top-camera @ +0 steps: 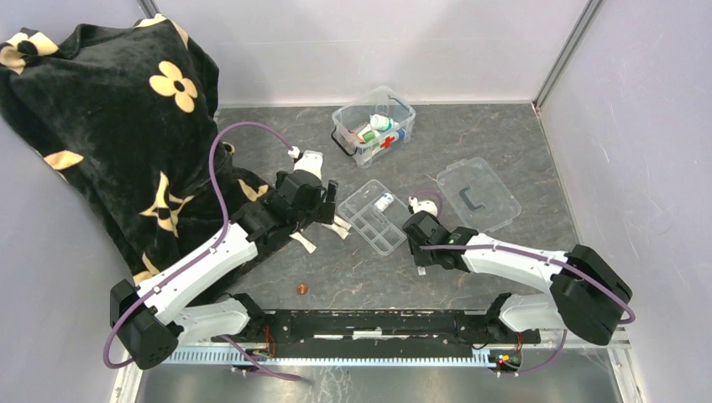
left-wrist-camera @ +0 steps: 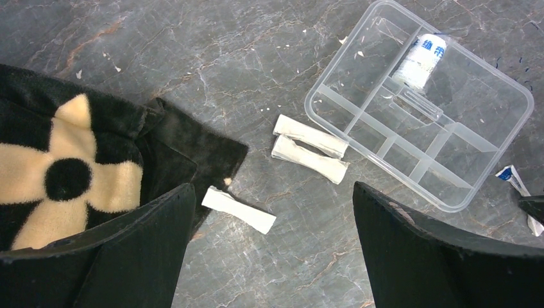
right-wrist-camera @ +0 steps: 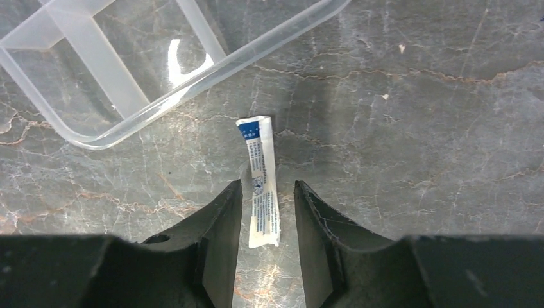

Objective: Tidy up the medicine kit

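Note:
The medicine kit, a clear box with a red cross, stands open at the back with small items inside. A clear divided tray lies mid-table and holds a white roll. My left gripper is wide open and empty above the table. Three white paper packets lie below it: one by the blanket and two side by side next to the tray. My right gripper is low on the table, its fingers open either side of a blue-and-white sachet, not touching it.
The flat clear lid with a black handle lies right of the tray. A black blanket with cream flowers covers the left side, its edge by my left finger. A copper coin lies near the front.

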